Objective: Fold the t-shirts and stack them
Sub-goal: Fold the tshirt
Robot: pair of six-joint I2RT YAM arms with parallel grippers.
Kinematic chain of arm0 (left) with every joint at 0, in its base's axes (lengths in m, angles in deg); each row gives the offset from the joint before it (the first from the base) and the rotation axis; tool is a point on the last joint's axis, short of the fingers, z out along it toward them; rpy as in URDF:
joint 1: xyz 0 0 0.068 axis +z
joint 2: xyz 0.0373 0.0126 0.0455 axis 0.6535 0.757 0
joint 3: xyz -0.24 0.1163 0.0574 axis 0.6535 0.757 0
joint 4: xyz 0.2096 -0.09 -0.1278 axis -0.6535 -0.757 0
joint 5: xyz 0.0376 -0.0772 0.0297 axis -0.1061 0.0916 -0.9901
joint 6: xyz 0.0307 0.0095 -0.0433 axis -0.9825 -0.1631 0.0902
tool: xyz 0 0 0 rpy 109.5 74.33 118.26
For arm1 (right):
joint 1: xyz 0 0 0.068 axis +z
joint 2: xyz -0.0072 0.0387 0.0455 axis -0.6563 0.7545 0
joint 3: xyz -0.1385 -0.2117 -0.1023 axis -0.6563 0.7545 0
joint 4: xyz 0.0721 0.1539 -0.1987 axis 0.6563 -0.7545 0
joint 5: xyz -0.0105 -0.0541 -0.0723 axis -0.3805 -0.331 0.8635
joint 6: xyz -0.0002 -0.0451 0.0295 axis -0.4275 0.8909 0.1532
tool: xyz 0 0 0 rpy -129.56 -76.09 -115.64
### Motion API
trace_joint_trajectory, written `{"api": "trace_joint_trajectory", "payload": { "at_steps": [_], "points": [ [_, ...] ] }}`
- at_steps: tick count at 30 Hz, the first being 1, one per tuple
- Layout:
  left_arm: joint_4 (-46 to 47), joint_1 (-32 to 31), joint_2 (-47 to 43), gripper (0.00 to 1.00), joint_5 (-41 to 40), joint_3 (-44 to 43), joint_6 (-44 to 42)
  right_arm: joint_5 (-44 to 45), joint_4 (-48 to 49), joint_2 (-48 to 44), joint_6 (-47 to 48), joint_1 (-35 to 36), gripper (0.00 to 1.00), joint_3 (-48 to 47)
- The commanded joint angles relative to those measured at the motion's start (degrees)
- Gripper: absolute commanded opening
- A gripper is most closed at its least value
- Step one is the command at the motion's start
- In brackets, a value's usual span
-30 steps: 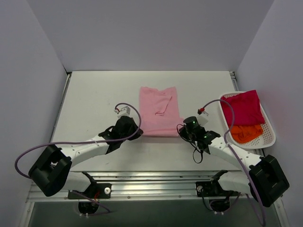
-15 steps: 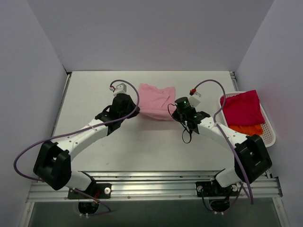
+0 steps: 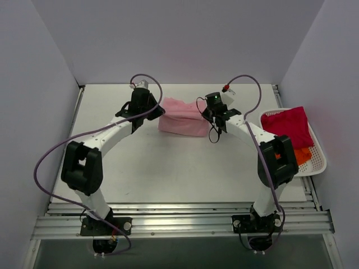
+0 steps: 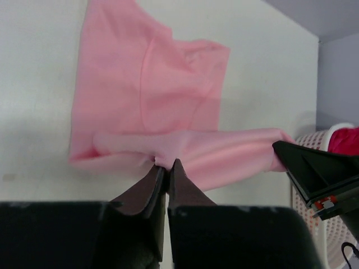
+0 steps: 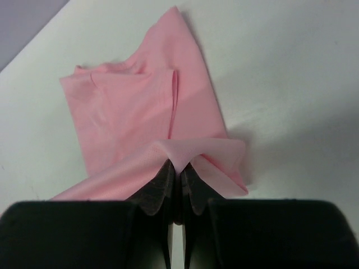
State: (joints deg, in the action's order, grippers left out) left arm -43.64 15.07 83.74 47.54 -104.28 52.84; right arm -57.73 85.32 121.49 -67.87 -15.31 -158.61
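Note:
A light pink t-shirt (image 3: 180, 120) lies at the back middle of the table, its near hem lifted and carried over the rest. My left gripper (image 3: 159, 111) is shut on the hem's left corner (image 4: 164, 160), and my right gripper (image 3: 205, 114) is shut on its right corner (image 5: 180, 158). The pink cloth (image 4: 151, 89) under the lifted edge lies flat, and its collar end (image 5: 118, 101) shows beyond the right jaws. A magenta-red t-shirt (image 3: 287, 127) and an orange one (image 3: 304, 156) sit in the basket at the right.
A white mesh basket (image 3: 318, 162) stands at the table's right edge; its rim (image 4: 314, 147) shows in the left wrist view. Purple cables loop over both arms. Grey walls enclose the table on three sides.
Both grippers have carried the shirt's near hem from the table's middle toward the back, folding the pink shirt over itself. Both arms now stretch far out.

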Motion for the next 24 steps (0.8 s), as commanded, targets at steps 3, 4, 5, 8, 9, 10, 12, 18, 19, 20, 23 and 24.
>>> {"api": "trace_joint_trajectory", "payload": {
  "at_steps": [3, 4, 5, 8, 9, 10, 12, 18, 19, 20, 23, 24],
  "points": [
    [-0.82, 8.68, 23.19, 0.39, 13.92, -33.28, -2.46, 1.78, -6.42, 22.37, 3.61, -7.25, 0.51, -31.27],
    [-4.76, 11.03, 33.59, 0.86, 19.76, -41.1, -1.41, 0.98, -14.19, 31.29, 4.49, -8.74, 0.92, -39.17],
    [-6.45, 12.1, 38.92, 0.94, 23.47, -56.49, -0.18, 5.49, -18.7, 34.34, 3.54, -8.93, 1.0, -53.0],
    [-18.3, 13.87, 51.61, 0.94, 27.12, -78.79, 2.3, 5.71, -18.58, 34.66, 4.32, -9.37, 1.0, -53.96],
    [-21.12, 13.87, 52.06, 0.94, 25.11, -80.1, -0.58, 6.15, -16.57, 32.46, 4.67, -9.37, 1.0, -50.54],
    [-20.71, 13.78, 49.63, 0.94, 23.79, -78.81, -1.66, 5.72, -10.89, 27.65, 4.93, -9.37, 1.0, -46.67],
    [-14.07, 13.87, 43.92, 0.94, 22.63, -64.4, -2.98, 5.01, -6.55, 23.14, 5.28, -9.37, 1.0, -36.76],
    [-4.79, 14.22, 24.32, 0.94, 15.62, -41.81, -6.84, 5.71, -4.68, 12.15, 4.93, -8.75, 1.0, -24.34],
    [-5.06, 14.14, 23.16, 0.94, 14.55, -37.79, -7.72, 5.89, -4.6, 9.35, 4.15, -8.66, 1.0, -22.48],
    [-5.15, 14.05, 22.02, 0.94, 13.15, -35.57, -8.34, 6.06, -4.16, 7.84, 3.97, -8.66, 1.0, -20.38],
    [-2.61, 13.96, 19.11, 0.94, 9.36, -26.87, -10.01, 5.63, -0.05, 1.52, 2.74, -8.49, 1.0, -10.54],
    [-1.99, 13.96, 19.37, 0.94, 9.01, -25.55, -10.63, 5.45, 1.37, 0.11, 2.48, -8.4, 1.0, -8.25]
  ]
}}
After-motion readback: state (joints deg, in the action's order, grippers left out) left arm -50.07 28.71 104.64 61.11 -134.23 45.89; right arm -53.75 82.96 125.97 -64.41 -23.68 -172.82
